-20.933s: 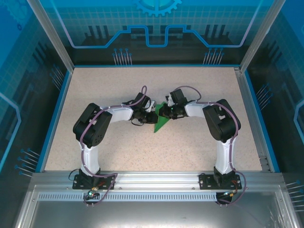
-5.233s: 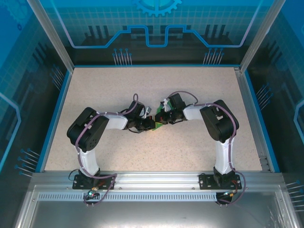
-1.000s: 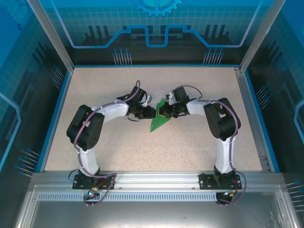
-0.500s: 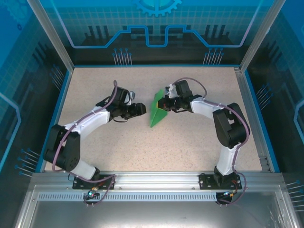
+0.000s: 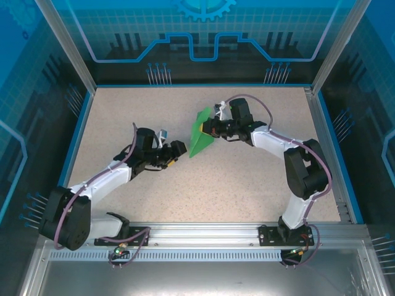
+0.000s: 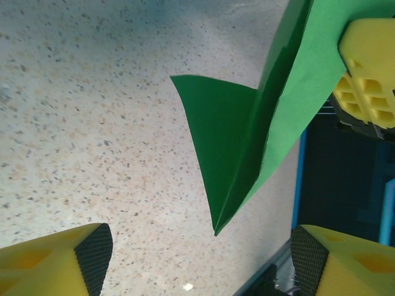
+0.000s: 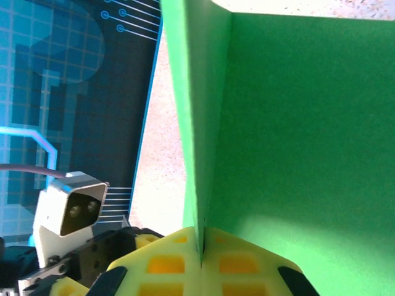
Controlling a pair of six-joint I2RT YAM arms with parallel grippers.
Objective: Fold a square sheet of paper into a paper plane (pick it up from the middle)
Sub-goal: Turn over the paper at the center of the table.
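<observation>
the paper plane [image 5: 199, 132] [image 6: 247, 142] [image 7: 278, 123], a creased, pointed green wedge, is held above the speckled table [image 5: 123, 117] nearer its far edge, pinched between the right gripper's [image 5: 208, 128] [image 7: 200, 246] yellow pads. the left gripper [image 5: 176, 150] [image 6: 200, 253] gapes open just beside its tip.

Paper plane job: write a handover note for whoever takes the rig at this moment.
Right pincer: shut on the paper plane at its central fold.
Left pincer: open, holding nothing, just short of the plane's tip.
Plane: near the middle of the table, nose toward the left arm.
Done: green paper creased into a pointed wedge, one wing flared.
Left: probably check the wings, then set it down and release.
</observation>
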